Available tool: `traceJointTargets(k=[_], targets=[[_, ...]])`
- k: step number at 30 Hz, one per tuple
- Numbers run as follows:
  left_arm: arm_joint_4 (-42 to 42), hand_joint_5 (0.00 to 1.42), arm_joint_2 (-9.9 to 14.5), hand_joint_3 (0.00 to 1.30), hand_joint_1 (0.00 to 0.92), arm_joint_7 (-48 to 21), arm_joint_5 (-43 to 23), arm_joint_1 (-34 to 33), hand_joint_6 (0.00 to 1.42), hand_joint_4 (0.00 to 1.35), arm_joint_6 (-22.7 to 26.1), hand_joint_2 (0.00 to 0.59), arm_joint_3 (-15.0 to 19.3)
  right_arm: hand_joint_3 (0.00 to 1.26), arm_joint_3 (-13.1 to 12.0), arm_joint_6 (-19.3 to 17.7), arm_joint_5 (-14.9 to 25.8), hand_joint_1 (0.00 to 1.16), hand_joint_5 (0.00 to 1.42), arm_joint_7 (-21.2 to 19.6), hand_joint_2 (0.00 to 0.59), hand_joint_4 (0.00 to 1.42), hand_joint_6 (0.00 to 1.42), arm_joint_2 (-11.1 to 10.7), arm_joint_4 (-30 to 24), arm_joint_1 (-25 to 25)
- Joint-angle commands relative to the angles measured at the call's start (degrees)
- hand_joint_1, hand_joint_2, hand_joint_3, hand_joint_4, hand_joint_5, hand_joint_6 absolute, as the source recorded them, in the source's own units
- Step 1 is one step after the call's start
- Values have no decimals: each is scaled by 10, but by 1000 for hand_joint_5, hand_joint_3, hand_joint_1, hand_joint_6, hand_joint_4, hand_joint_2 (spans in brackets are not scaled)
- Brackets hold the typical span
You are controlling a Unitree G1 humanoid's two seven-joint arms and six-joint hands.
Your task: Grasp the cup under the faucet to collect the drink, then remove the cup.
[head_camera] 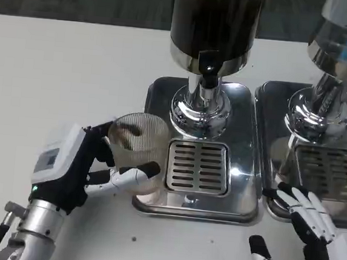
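Our left hand grips the clear plastic cup, our right hand rests open, and next we slide the cup right onto the drip grate under the black faucet.

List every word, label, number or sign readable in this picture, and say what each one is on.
No text can be read anywhere.
A pale rectangular panel on the back of the left hand: too small and blurred to show any characters.
The clear cup, the dark drink dispenser and its steel drip tray: no label or marking visible.
The second dispenser at the right edge: reflections only, no print.
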Motion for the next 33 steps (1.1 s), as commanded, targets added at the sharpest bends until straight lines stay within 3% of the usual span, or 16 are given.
traceJointTargets(k=[1,33], targets=[[-2,884,-10,539,245,-10,4,-26,859,663,-11,133,-4,263,-1,-4,-1,376,107,-8,397,160,264,8,0,10],[145,838,-76,525,226,-22,22,-156,796,639,25,134,-45,263,3,2,-17,386,110,-16,406,163,265,38,-28,67]])
